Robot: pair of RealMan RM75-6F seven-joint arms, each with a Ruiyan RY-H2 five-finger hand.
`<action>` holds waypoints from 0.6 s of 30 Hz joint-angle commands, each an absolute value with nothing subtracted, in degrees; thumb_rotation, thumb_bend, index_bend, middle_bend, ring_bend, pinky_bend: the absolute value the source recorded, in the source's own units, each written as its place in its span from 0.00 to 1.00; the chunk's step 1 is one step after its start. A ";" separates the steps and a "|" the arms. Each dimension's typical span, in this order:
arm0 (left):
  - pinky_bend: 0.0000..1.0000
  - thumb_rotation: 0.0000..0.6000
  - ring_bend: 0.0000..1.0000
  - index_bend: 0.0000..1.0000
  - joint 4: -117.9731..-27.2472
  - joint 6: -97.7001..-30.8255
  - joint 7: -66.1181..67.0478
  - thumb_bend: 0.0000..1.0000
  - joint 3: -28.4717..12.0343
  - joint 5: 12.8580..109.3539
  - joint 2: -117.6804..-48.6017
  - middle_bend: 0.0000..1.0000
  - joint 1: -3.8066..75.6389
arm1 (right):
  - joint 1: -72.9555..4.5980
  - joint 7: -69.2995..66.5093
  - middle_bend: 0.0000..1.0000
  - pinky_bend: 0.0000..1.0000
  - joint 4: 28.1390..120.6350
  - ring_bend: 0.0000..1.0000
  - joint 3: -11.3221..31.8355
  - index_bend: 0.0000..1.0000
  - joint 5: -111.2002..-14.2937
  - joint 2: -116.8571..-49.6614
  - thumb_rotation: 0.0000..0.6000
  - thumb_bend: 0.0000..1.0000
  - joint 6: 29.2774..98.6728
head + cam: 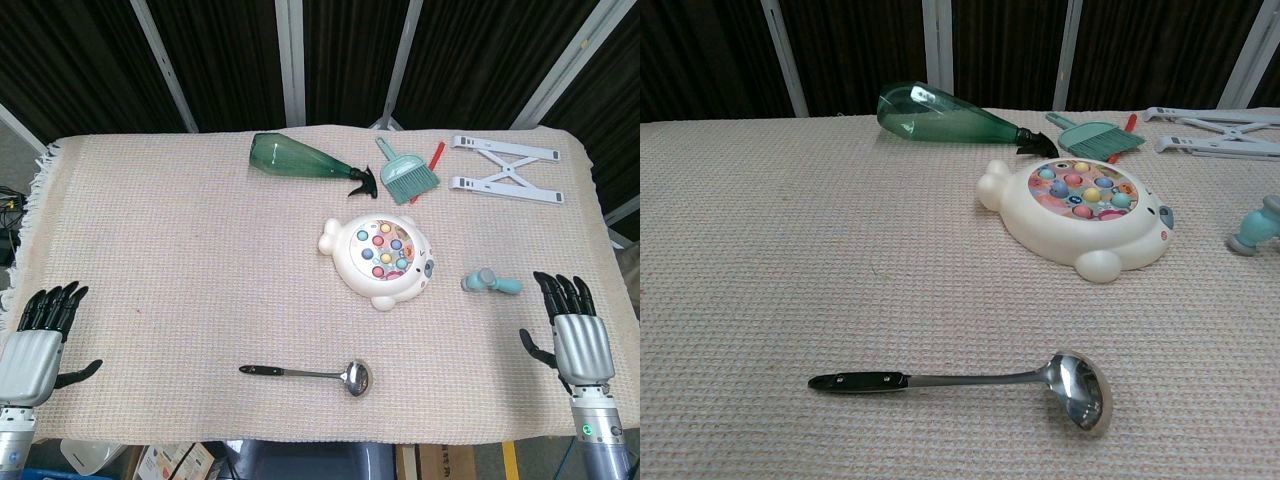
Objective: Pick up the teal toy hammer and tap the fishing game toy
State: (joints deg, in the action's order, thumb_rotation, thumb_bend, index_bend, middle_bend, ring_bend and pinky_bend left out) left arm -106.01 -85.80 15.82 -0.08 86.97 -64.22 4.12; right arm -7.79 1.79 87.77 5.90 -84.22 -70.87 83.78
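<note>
Teal toy hammer (490, 283) laid flat on woven cloth (180, 260), untouched, just ahead of right hand (575, 335) and slightly inward. Right hand released, fingers extended, nothing held. Fishing game toy (380, 256) seen further inward of hammer. Left hand (38, 345) released, fingers extended, at opposite edge. Ladle (310, 374) positioned between hands.

Both hands are held well above the table, holding nothing.

The left hand (38, 340) sits at the near left edge, palm down, fingers straight and pointing away, thumb out to the side. The right hand (575, 330) sits at the near right edge the same way, with its wrist below it.
</note>
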 commanded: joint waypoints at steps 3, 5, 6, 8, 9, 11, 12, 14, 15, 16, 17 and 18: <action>0.00 1.00 0.00 0.00 -106.02 -85.69 17.52 0.11 0.07 87.56 -64.06 0.00 4.25 | -8.16 1.90 0.13 0.00 88.47 0.10 5.40 0.06 -84.50 -70.28 1.00 0.33 82.66; 0.00 1.00 0.00 0.00 -106.30 -85.68 18.15 0.11 0.04 87.57 -63.98 0.00 4.27 | -8.26 1.93 0.13 0.00 88.58 0.09 5.32 0.06 -84.45 -70.17 1.00 0.33 82.34; 0.00 1.00 0.00 0.00 -106.49 -85.76 18.43 0.11 0.00 87.62 -63.95 0.00 4.25 | -8.27 2.00 0.13 0.00 88.66 0.09 5.31 0.06 -84.53 -70.11 1.00 0.33 82.37; 0.00 1.00 0.00 0.00 -106.73 -86.21 18.60 0.11 -0.05 87.86 -64.05 0.00 4.09 | -8.17 2.10 0.13 0.00 88.71 0.09 5.28 0.05 -84.80 -70.06 1.00 0.33 82.76; 0.00 1.00 0.00 0.00 -106.74 -86.42 18.68 0.11 -0.06 87.94 -64.13 0.00 4.00 | -8.11 2.07 0.13 0.00 88.69 0.09 5.28 0.05 -84.90 -70.06 1.00 0.33 82.94; 0.00 1.00 0.00 0.00 -106.72 -86.85 18.67 0.11 0.03 88.15 -64.37 0.00 3.73 | -7.89 2.11 0.13 0.00 88.62 0.09 5.23 0.04 -84.98 -70.00 1.00 0.33 83.34; 0.00 1.00 0.00 0.00 -106.69 -86.97 18.53 0.11 0.16 88.28 -64.43 0.00 3.59 | -7.74 2.15 0.13 0.00 88.64 0.09 5.23 0.03 -85.06 -69.96 1.00 0.33 83.66; 0.00 1.00 0.00 0.00 -106.61 -87.24 18.21 0.11 0.39 88.63 -64.46 0.00 3.35 | -7.47 2.03 0.13 0.00 88.68 0.09 5.24 0.03 -85.45 -69.90 1.00 0.33 84.46; 0.00 1.00 0.00 0.00 -106.50 -87.46 17.97 0.11 0.52 88.94 -64.46 0.00 3.21 | -7.31 1.84 0.13 0.00 88.71 0.09 5.27 0.02 -85.71 -69.81 1.00 0.33 84.96; 0.00 1.00 0.00 0.00 -106.41 -87.59 17.80 0.11 0.60 89.10 -64.46 0.00 3.11 | -7.25 1.72 0.13 0.00 88.73 0.09 5.31 0.02 -85.84 -69.72 1.00 0.33 85.19; 0.00 1.00 0.00 0.00 -106.28 -87.72 17.56 0.11 0.68 89.28 -64.44 0.00 3.00 | -7.25 1.58 0.13 0.00 88.75 0.09 5.42 0.02 -85.97 -69.53 1.00 0.33 85.41; 0.00 1.00 0.00 0.00 -106.17 -87.80 17.33 0.11 0.73 89.41 -64.41 0.00 2.93 | -7.36 1.48 0.12 0.00 88.76 0.09 5.57 0.01 -86.03 -69.31 1.00 0.33 85.40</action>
